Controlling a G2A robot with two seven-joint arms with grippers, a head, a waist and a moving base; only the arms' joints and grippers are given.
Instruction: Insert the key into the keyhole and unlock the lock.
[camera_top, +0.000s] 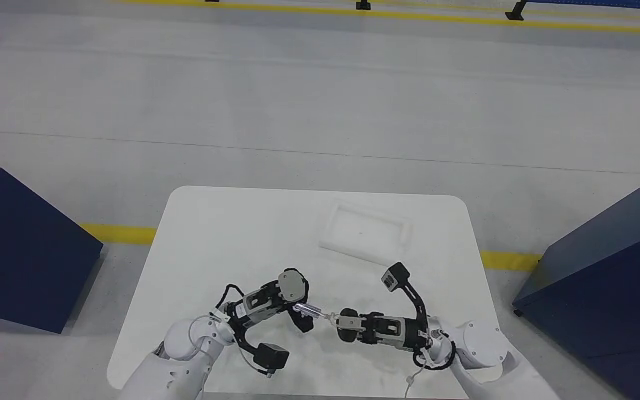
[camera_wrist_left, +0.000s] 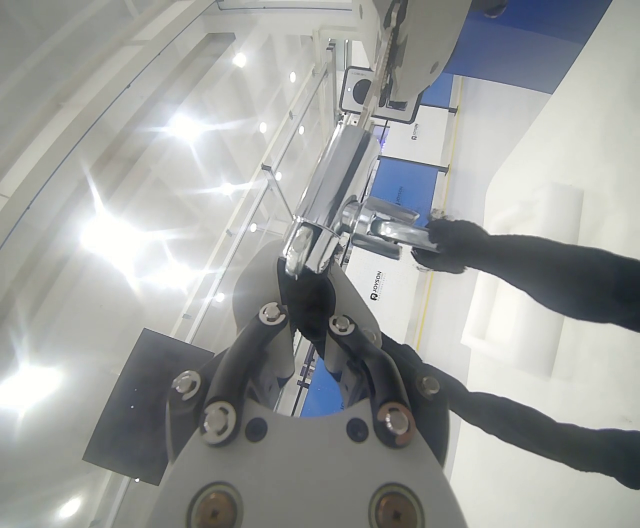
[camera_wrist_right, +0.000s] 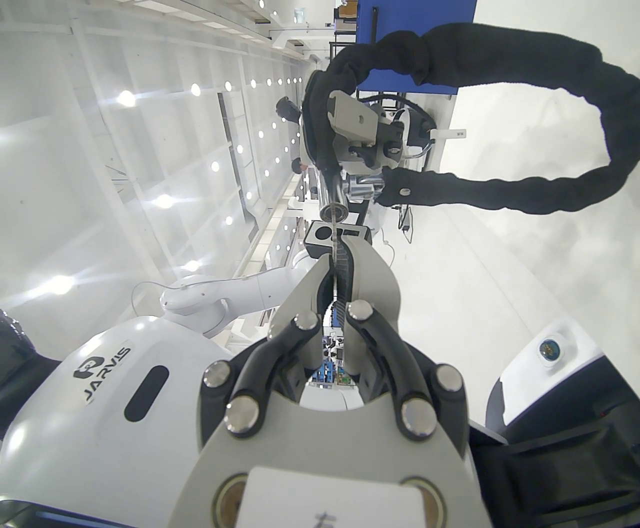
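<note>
a shallow white tray (camera_top: 330, 226) lies on the white table (camera_top: 215, 240). a dark blue partition (camera_top: 35, 262) stands beside it.

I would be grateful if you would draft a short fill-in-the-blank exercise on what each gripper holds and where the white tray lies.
1. The left gripper is shut on the chrome ___.
2. The right gripper is shut on the ___.
3. The white tray lies on the ___, apart from both arms.

Missing words: lock; key; table.
</note>
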